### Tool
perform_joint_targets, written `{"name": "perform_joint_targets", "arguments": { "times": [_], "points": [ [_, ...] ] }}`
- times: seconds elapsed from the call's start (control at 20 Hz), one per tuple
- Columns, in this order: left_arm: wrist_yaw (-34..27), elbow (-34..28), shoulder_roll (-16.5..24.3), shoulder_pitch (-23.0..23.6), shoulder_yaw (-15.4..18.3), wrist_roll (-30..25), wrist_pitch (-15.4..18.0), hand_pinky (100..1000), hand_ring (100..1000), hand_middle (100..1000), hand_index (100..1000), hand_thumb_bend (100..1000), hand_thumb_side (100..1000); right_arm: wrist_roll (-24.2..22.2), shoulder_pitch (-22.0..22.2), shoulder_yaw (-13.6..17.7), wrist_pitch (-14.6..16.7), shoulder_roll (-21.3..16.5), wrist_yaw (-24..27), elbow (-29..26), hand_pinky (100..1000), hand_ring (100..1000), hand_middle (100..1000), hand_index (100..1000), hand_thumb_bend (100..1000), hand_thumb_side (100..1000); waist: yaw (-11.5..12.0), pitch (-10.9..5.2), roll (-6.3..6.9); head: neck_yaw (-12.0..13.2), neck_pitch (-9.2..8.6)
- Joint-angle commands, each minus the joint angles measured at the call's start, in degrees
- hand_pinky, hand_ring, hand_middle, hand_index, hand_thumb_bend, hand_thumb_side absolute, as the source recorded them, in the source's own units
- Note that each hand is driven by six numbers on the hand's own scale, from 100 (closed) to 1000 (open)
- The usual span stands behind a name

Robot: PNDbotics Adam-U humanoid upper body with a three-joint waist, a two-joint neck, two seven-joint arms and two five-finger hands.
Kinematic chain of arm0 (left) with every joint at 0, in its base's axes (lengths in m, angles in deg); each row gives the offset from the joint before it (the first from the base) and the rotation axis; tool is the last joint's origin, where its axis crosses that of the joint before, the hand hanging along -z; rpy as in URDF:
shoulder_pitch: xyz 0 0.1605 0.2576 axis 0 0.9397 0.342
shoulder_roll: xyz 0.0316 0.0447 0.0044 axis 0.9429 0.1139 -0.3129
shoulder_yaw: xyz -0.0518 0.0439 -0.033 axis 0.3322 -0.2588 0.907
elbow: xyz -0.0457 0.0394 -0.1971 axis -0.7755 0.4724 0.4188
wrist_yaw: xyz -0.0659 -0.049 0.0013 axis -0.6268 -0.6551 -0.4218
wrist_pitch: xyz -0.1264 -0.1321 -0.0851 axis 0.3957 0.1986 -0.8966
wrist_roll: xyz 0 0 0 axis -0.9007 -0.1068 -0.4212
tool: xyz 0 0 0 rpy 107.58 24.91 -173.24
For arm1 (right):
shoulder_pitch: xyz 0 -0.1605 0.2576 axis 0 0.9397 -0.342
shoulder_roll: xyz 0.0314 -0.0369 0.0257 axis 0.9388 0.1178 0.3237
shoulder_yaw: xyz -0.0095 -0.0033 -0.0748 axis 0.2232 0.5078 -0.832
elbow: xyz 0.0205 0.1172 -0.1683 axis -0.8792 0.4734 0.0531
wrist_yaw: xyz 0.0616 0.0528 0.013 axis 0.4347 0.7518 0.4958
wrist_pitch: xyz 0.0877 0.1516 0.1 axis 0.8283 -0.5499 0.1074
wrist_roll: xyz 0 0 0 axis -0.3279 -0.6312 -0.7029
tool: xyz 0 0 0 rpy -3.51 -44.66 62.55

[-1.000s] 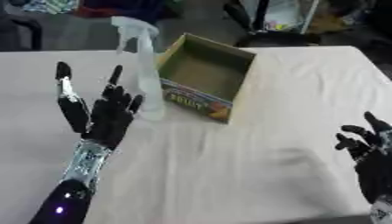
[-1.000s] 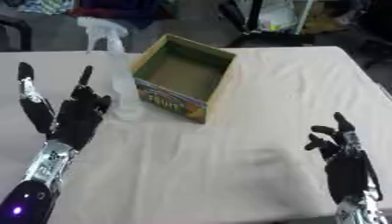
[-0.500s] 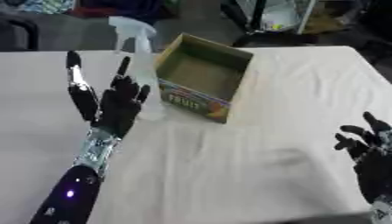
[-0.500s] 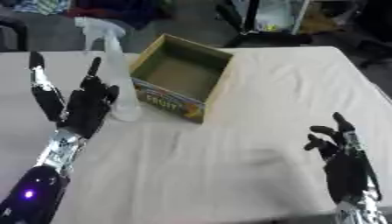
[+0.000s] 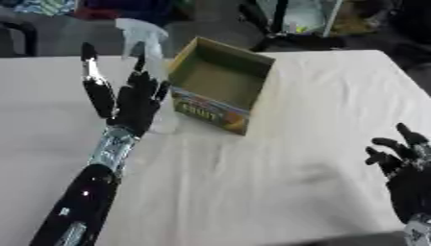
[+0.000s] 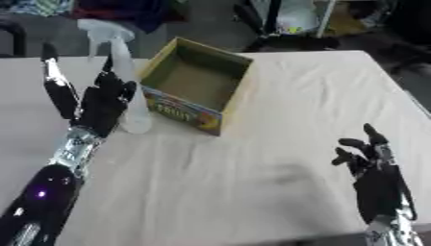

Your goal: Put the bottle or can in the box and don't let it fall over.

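One bottle [image 6: 120,81], a clear spray one, standing upright on the table [image 5: 278,163] just at 9 o'clock of the box [image 5: 221,91], outside it. One box too, open top, nothing in it that I can see. My left hand [image 5: 134,98] is right up against the bottle on its near side, fingers partly curled, not wrapped around it. My right hand [image 6: 370,168] is parked down at 4 o'clock, well away, fingers relaxed and pointing up, holding nothing.
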Motion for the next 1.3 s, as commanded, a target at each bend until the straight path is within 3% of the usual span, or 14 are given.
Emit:
{"name": "perform_joint_targets", "arguments": {
  "times": [0.05,0.65,1.05,1.2,1.25,1.3],
  "points": [
    [-0.9,-0.2,0.3,-2.6,0.1,0.0,0.0,394,100,100,1000,642,604,-0.2,-0.6,-0.1,0.0,-0.5,0.3,-0.4,897,437,618,1000,100,811,-0.3,-0.6,-0.1,0.2,-0.43],
    [-4.4,-1.3,1.5,-9.8,-0.5,0.1,0.2,401,100,103,1000,584,562,-0.9,-0.7,-0.8,-0.3,-0.3,0.5,-0.3,898,438,617,1000,100,811,-1.7,-1.04,-0.34,1.3,-0.58],
    [-8.0,-2.7,3.6,-16.5,-1.3,0.5,0.0,407,169,118,1000,540,554,-2.0,-1.2,-2.0,-0.8,0.0,0.9,0.0,898,438,617,1000,100,811,-4.1,-1.48,-0.5,2.8,-0.85],
    [-7.3,-1.2,4.9,-19.1,-2.2,0.5,-0.9,417,222,133,1000,487,614,-2.5,-1.6,-2.5,-1.0,0.1,1.1,0.1,898,438,617,1000,100,812,-5.5,-1.39,-0.51,3.4,-1.06],
    [-6.3,0.0,5.3,-19.8,-2.5,0.5,-1.3,420,229,133,1000,323,685,-2.7,-1.8,-2.8,-1.1,0.2,1.2,0.2,898,438,617,1000,100,812,-6.0,-1.31,-0.57,3.6,-1.17],
    [-5.1,1.6,5.5,-20.4,-2.8,0.5,-1.8,423,234,134,1000,472,661,-3.0,-2.1,-3.1,-1.2,0.3,1.3,0.2,898,438,617,1000,100,813,-6.7,-1.17,-0.64,3.9,-1.35]
  ]
}}
